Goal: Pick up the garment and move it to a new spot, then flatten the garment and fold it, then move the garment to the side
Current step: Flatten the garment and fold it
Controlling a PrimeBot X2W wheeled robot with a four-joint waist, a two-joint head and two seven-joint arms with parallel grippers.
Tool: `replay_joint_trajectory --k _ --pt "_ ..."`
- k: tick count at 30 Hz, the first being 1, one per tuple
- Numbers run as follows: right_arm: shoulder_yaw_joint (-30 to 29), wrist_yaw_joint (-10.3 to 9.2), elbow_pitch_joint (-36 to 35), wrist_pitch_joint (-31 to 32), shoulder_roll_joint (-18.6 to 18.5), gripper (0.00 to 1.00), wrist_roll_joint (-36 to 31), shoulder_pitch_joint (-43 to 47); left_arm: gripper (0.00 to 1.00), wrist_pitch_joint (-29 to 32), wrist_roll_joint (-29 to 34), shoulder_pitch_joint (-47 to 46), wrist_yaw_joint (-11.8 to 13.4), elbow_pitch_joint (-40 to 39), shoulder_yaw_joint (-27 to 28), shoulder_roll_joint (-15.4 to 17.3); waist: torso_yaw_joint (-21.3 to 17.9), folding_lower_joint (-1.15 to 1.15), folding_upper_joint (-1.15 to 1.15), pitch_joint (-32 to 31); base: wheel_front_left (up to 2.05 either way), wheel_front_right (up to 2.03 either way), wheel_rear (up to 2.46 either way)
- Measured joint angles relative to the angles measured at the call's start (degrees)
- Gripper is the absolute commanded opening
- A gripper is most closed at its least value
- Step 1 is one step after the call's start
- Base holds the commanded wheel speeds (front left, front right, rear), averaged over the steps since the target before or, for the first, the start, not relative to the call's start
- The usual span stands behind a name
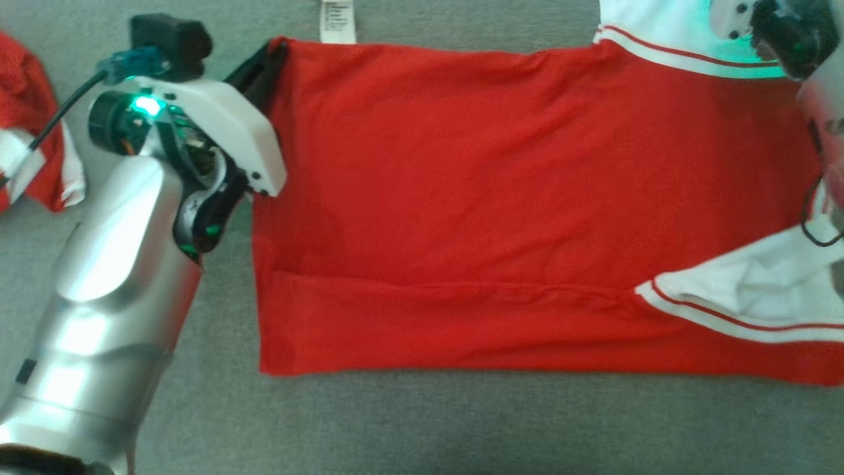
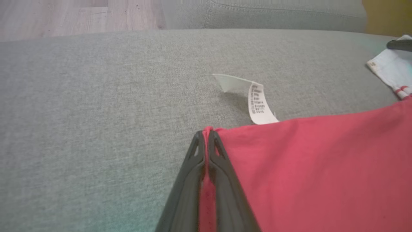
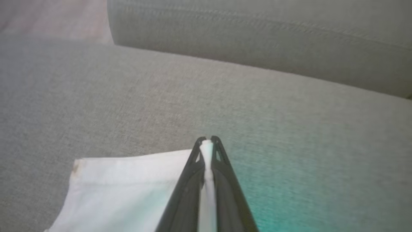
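Nearest me is a bare band of the grey sofa seat [image 1: 461, 422], running from 7 to 5 o'clock. On it lies the red garment [image 1: 501, 198], spread flat across the middle. Its long axis runs from 9 to 3 o'clock, with the straight hem toward 9 and the sleeves toward 3. A long crease crosses the cloth parallel to the near edge. At about 4 o'clock the near white sleeve [image 1: 758, 290], edged with a thin red stripe, lies on top of the red body.

The silver left forearm [image 1: 112, 297] rises from 7 o'clock beside the hem. The left fingers [image 2: 190, 174] are pressed together on the far hem corner, with red cloth pinched between them. Just past that corner a white care label [image 1: 337, 20] sticks out onto the seat at 12 o'clock. At 1 o'clock the right fingers [image 3: 186, 190] are clamped on the edge of the far white sleeve [image 1: 659, 33].

Off at 9 o'clock, well apart from the hem, lies a bunched red-and-white cloth [image 1: 33, 132]. Farthest back are the sofa's backrest [image 3: 257, 38] and some wooden floor [image 2: 64, 16].
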Motion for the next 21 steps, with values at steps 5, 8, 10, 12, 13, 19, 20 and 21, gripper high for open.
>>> replay_joint_trajectory --k 5,8,10,12,13,19,20,21 --pt "0.88 0.00 -2.93 -3.64 -0.91 0.00 3.54 0.22 0.00 -3.04 -0.11 0.32 0.43 2.42 1.75 0.88 -2.23 0.00 0.00 -1.59 0.00 0.00 0.00" --pt "3.01 0.00 -5.93 -4.76 -1.35 0.00 5.82 2.11 0.00 -5.20 -0.30 1.51 0.34 3.37 2.44 1.87 -3.48 0.00 0.00 -3.34 0.00 0.00 0.00" --pt "4.43 0.00 -8.01 -4.97 -2.01 0.00 7.83 4.20 0.00 -6.71 -0.99 3.33 -0.20 3.50 2.79 2.53 -4.29 0.00 0.00 -4.79 0.00 0.00 0.00" --pt "6.15 0.00 -10.37 -4.94 -2.64 0.00 10.14 6.54 0.00 -8.01 -1.60 5.44 -0.69 3.56 2.50 3.24 -5.08 -0.01 0.00 -6.44 0.00 0.00 0.00" --pt "7.31 0.00 -11.69 -4.88 -3.02 0.00 11.25 7.72 0.00 -8.72 -1.79 6.49 -1.08 3.55 2.14 3.64 -5.46 -0.01 0.00 -7.36 0.00 0.00 0.00" --pt "13.41 0.00 -20.36 -2.42 -6.91 0.00 17.48 14.36 0.00 -12.58 -4.02 12.54 -1.66 3.39 0.03 6.36 -7.69 -0.02 0.00 -13.19 0.00 0.00 0.00" --pt "14.10 0.00 -21.81 -1.72 -8.00 0.00 18.52 15.58 0.00 -13.30 -4.33 13.53 -1.67 3.25 -0.48 7.05 -8.03 -0.02 0.00 -14.15 0.00 0.00 0.00" --pt "14.73 0.00 -23.21 -1.13 -9.18 0.00 19.49 16.78 0.00 -14.14 -4.42 14.47 -1.67 3.07 -0.84 7.62 -8.34 -0.02 0.00 -15.04 0.00 0.00 0.00"
